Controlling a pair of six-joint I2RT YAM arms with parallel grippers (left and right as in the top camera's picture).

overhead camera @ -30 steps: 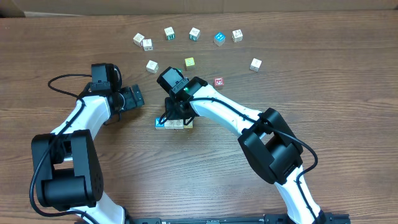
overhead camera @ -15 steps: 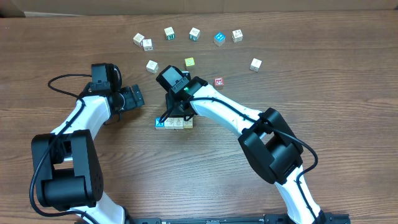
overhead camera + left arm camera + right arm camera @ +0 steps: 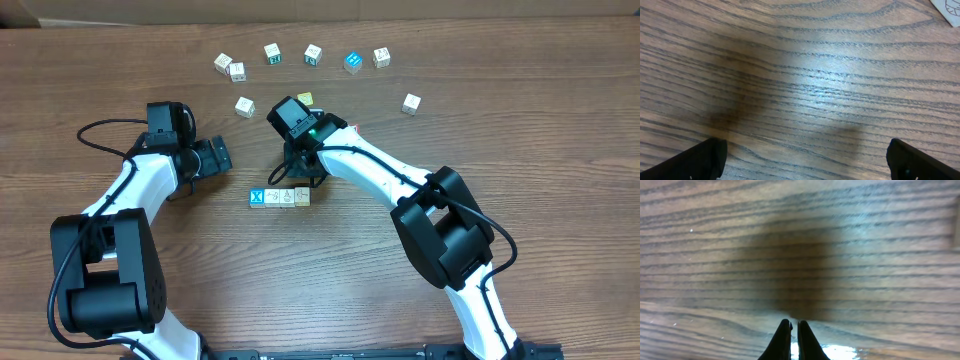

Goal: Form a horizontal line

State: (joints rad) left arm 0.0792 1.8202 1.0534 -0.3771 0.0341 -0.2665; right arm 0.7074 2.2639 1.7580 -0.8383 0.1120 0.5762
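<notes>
A short row of blocks lies side by side, left to right, on the wooden table: a blue X block [image 3: 257, 198] at its left end and light blocks [image 3: 288, 197] to its right. My right gripper [image 3: 300, 176] hovers just behind the row, shut and empty. In the right wrist view its fingertips [image 3: 794, 326] are pressed together over bare wood. My left gripper [image 3: 215, 157] is open and empty, left of the row. In the left wrist view its fingers [image 3: 805, 160] stand wide apart over bare wood.
Loose blocks lie in an arc at the back: white ones [image 3: 223, 62], [image 3: 272, 52], [image 3: 381, 57], [image 3: 411, 103], [image 3: 245, 106], a blue one [image 3: 352, 62], a green one [image 3: 305, 99] and a red one [image 3: 352, 131] beside my right arm.
My right gripper has moved back from the row and slightly to the right, uncovering the blocks. The row stays in place. The left arm has not moved.
</notes>
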